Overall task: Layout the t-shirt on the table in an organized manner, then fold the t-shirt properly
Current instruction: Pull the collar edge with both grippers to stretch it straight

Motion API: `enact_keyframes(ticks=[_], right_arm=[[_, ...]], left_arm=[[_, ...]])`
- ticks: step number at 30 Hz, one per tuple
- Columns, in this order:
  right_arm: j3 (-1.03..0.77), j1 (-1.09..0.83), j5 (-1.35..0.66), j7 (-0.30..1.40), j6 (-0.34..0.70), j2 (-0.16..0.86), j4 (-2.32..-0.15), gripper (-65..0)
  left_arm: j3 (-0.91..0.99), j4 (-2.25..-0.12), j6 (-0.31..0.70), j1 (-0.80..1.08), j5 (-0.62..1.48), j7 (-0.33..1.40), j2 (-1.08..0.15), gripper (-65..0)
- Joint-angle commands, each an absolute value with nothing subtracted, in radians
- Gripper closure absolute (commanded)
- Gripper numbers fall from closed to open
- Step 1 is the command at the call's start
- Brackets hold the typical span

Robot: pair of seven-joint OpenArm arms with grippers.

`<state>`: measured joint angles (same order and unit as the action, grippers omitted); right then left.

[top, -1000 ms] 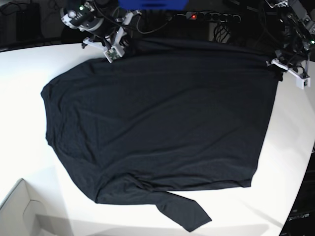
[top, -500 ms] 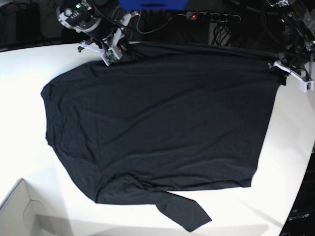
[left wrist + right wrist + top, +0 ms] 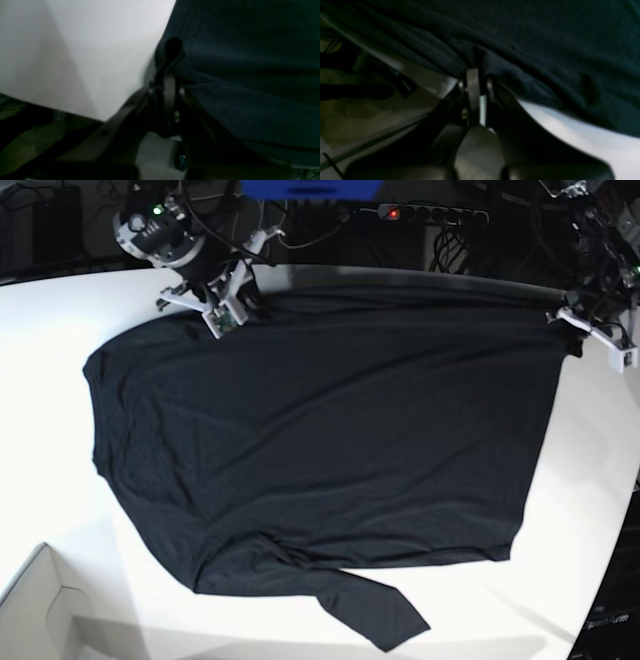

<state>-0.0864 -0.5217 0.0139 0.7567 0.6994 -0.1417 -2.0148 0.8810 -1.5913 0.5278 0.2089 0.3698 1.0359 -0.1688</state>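
Both tools pinched tight on the t-shirt (image 3: 320,420): left tool (image 3: 572,330), right tool (image 3: 222,315). Even, matched tension should flatten it across the table (image 3: 50,380); that bottom sleeve wants smoothing.

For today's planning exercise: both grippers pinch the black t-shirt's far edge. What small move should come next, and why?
Probably ease both arms down and let go. The left gripper and right gripper hold the t-shirt taut along its far edge, and most of it lies flat on the table; only the near sleeve stays bunched.
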Motion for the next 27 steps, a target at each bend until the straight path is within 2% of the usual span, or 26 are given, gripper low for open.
enact_keyframes(ticks=[1,21,27], right_arm=[[-0.085,-0.513,0.002,0.74,0.698,-0.142,-2.031,0.0],[-0.085,-0.357,0.007,0.74,0.698,-0.14,-1.943,0.0],[-0.085,-0.32,0.007,0.74,0.698,-0.127,-1.925,0.0]], left_arm=[[0.886,-1.606,0.526,0.196,0.38,1.012,-0.188,0.0],[0.854,-1.607,0.512,0.097,0.369,1.012,-0.191,0.0],[0.805,-1.609,0.512,0.053,0.225,1.01,-0.182,0.0]])
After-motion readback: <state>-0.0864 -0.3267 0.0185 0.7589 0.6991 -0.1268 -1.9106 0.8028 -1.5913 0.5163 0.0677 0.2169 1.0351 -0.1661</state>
